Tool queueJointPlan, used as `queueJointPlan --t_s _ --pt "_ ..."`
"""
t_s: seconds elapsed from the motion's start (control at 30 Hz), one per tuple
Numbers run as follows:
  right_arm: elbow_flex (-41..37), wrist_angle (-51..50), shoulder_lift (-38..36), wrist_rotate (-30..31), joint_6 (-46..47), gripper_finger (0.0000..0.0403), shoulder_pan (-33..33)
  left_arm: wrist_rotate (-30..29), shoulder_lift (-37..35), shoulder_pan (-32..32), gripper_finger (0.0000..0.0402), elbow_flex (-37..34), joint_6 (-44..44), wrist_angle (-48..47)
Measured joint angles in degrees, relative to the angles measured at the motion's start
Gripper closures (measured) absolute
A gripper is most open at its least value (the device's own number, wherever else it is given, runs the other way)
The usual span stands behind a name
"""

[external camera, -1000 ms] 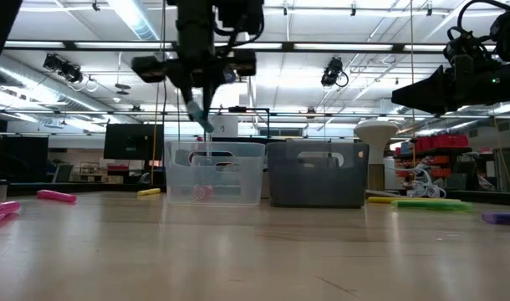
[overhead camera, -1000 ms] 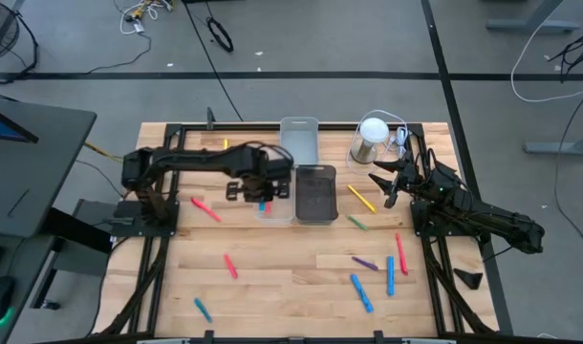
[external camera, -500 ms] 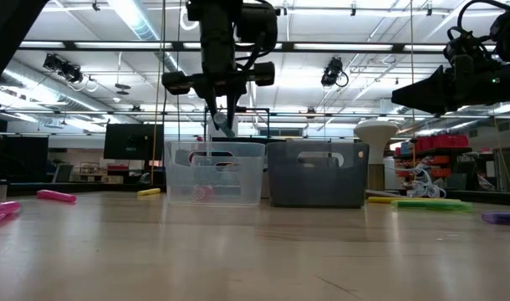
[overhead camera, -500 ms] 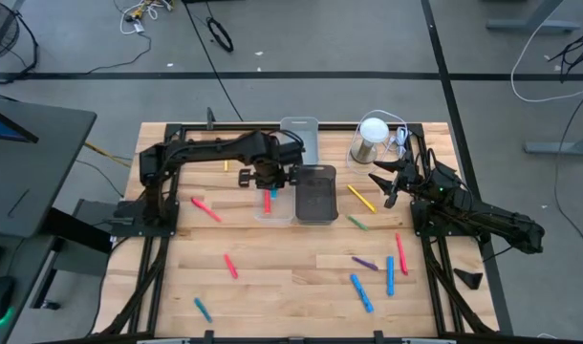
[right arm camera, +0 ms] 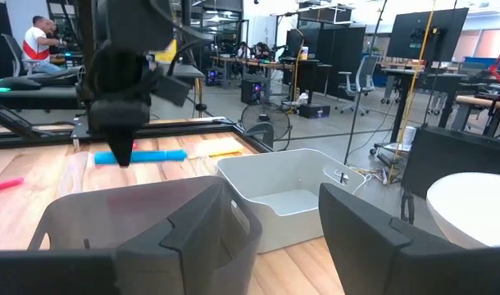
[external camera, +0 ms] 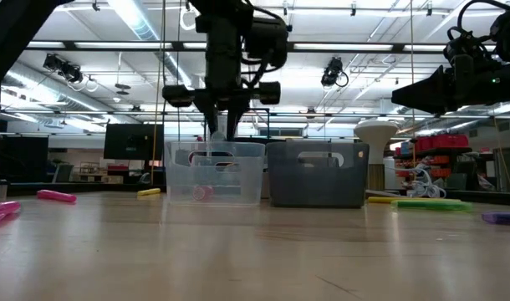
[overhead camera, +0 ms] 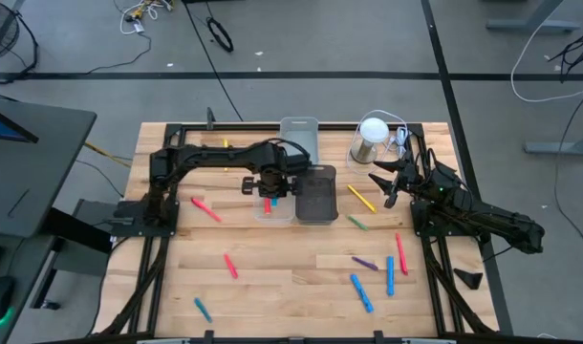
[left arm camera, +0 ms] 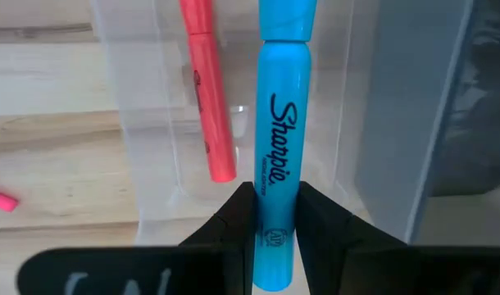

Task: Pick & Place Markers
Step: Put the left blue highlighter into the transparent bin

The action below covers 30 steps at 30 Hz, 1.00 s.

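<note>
My left gripper (overhead camera: 268,184) hangs over the clear bin (overhead camera: 274,212), pointing down and shut on a blue marker (left arm camera: 279,147). In the low view its fingers (external camera: 217,132) stand just above the bin's rim (external camera: 215,145). A red marker (left arm camera: 207,90) lies flat on the bin's floor. More markers lie flat on the table: pink (overhead camera: 205,208), red (overhead camera: 230,265), teal (overhead camera: 203,309), yellow (overhead camera: 361,198), purple (overhead camera: 364,261) and blue (overhead camera: 361,292). My right gripper (overhead camera: 379,182) waits open at the back right, level, touching nothing. My left gripper pinches the blue marker's barrel near its butt end (left arm camera: 275,233) between its two fingers (left arm camera: 238,217). The fingers come from above, pointing down, and lie across the marker. The marker (right arm camera: 152,155) is held level, lifted clear above the clear bin's floor.
A dark bin (overhead camera: 315,194) stands right beside the clear one, toward the table's right. A pale bin (overhead camera: 299,139) and a metal cup with a white top (overhead camera: 372,134) stand at the back. Scattered markers lie on the near half of the table.
My left gripper has carried the blue marker toward the table's right, over the clear bin, and has sunk toward the bin's rim. It has stayed shut on the marker.
</note>
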Motion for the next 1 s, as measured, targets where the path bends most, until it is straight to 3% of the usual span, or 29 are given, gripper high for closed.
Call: queueJointPlan --t_s 0.53,0.8,1.0 --pt "0.01 0.00 -0.02 0.00 0.00 0.0195 0.01 -1.45 7.87 -0.20 0.0333 0.00 -0.61 2.07" --pt "0.00 0.00 -0.01 0.00 0.00 0.0195 0.01 -2.63 8.12 -0.33 0.0331 0.02 -0.89 2.23" --pt "0.02 0.00 -0.02 0.00 0.00 0.0195 0.01 -1.71 8.12 -0.60 0.0290 0.00 0.41 2.60"
